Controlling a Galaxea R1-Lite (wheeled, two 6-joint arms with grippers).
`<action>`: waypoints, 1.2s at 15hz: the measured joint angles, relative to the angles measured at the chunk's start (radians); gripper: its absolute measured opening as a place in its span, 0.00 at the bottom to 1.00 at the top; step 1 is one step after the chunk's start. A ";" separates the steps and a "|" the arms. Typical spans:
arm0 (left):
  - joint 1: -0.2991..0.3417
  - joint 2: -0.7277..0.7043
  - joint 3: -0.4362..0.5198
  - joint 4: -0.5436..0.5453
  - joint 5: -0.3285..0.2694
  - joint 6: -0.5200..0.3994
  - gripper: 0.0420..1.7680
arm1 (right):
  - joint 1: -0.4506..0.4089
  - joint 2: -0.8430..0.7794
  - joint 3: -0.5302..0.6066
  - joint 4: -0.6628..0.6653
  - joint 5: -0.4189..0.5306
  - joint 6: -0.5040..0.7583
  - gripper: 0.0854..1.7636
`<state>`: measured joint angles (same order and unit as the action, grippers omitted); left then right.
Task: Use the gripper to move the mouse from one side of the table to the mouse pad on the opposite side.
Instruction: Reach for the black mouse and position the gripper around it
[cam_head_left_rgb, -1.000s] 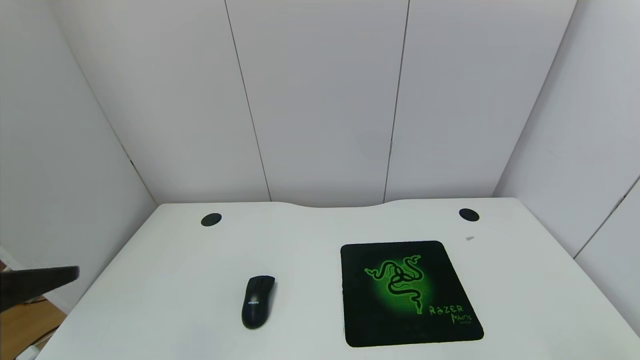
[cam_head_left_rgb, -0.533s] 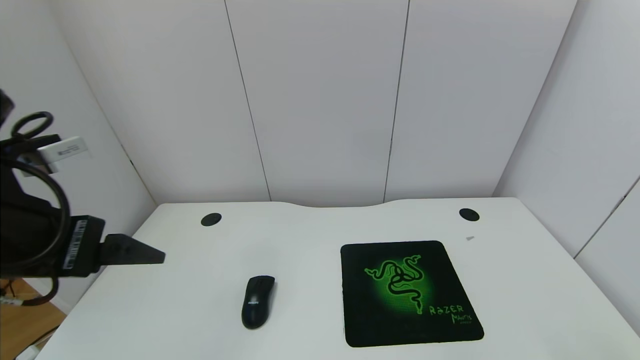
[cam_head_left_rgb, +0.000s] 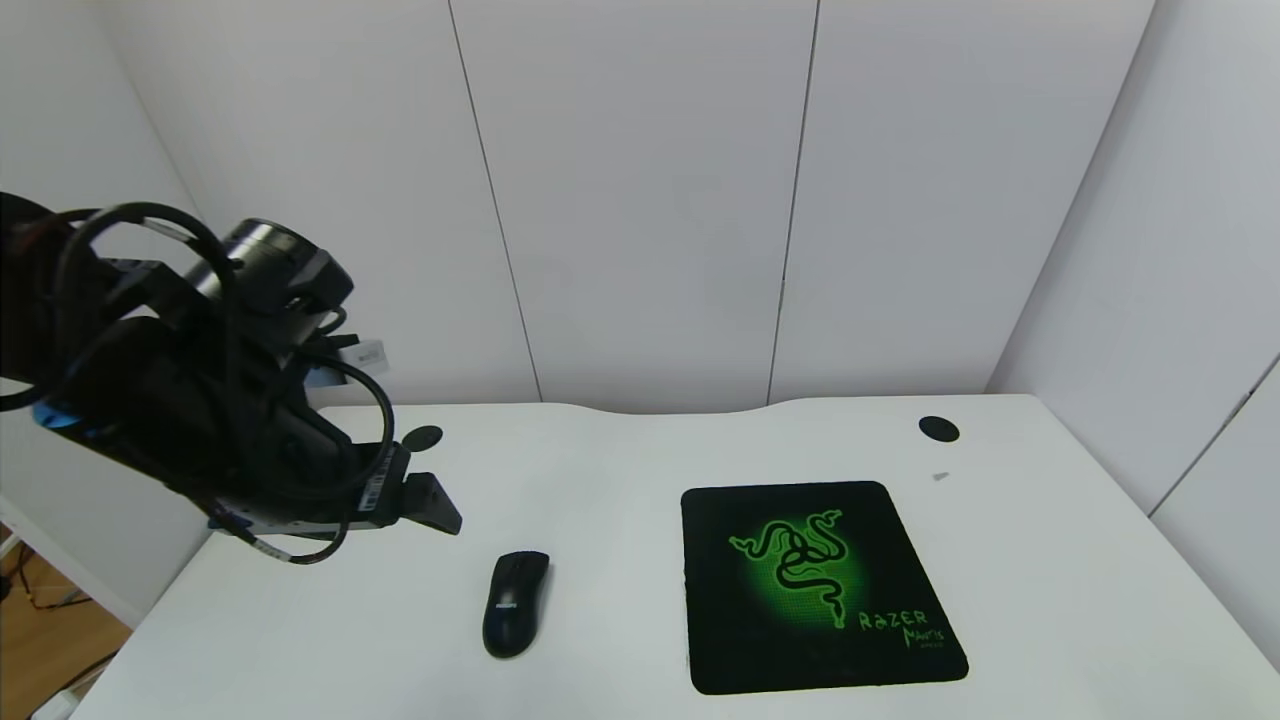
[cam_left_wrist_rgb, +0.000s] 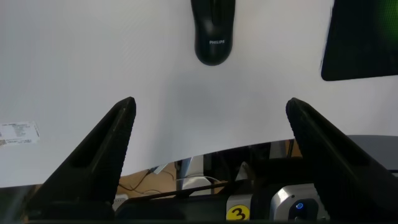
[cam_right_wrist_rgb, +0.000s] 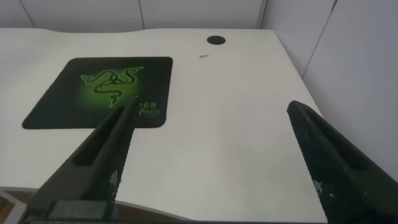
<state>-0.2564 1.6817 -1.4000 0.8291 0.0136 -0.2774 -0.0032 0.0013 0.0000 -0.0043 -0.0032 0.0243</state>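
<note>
Now the small glossy black oval cordless mouse (cam_head_left_rgb: 516, 603) lies on the large white worktop (cam_head_left_rgb: 330, 640), on its left half toward the near edge, with white lettering on its back. To its right, apart from it, sits the square black mouse pad (cam_head_left_rgb: 815, 585) with rounded corners, a glowing green three-snake emblem and green "Razer Mantis" lettering — nothing rests on the pad.

At the left, the black left gripper (cam_head_left_rgb: 432, 505), with pointed black fingers and looping black cables on a dark-and-silver-grey arm, hangs above the left side of the worktop, just left of and nearer than the mouse, not touching it. From the left wrist view its gripper (cam_left_wrist_rgb: 211, 134) is spread wide, the two fingers far apart with bare white surface between them, and the mouse (cam_left_wrist_rgb: 213, 31) lies ahead of the tips, a corner of the mouse pad (cam_left_wrist_rgb: 360, 40) off to one side.

The right gripper (cam_right_wrist_rgb: 214, 155) is outside the head view; its own camera shows it likewise spread wide, idle off the near right of the worktop, facing the mouse pad (cam_right_wrist_rgb: 99, 90) and a round black cable grommet (cam_right_wrist_rgb: 216, 40) at the far right.
</note>
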 joint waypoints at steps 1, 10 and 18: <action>-0.005 0.032 0.008 -0.040 0.000 -0.003 0.97 | 0.000 0.000 0.000 0.000 0.000 0.000 0.97; -0.026 0.257 0.125 -0.328 0.004 -0.023 0.97 | 0.000 0.000 0.000 0.000 0.000 0.000 0.97; -0.069 0.358 0.259 -0.519 0.078 -0.121 0.97 | 0.000 0.000 0.000 0.000 0.000 0.000 0.97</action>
<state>-0.3251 2.0394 -1.1406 0.3100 0.0917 -0.3983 -0.0032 0.0013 0.0000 -0.0038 -0.0028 0.0247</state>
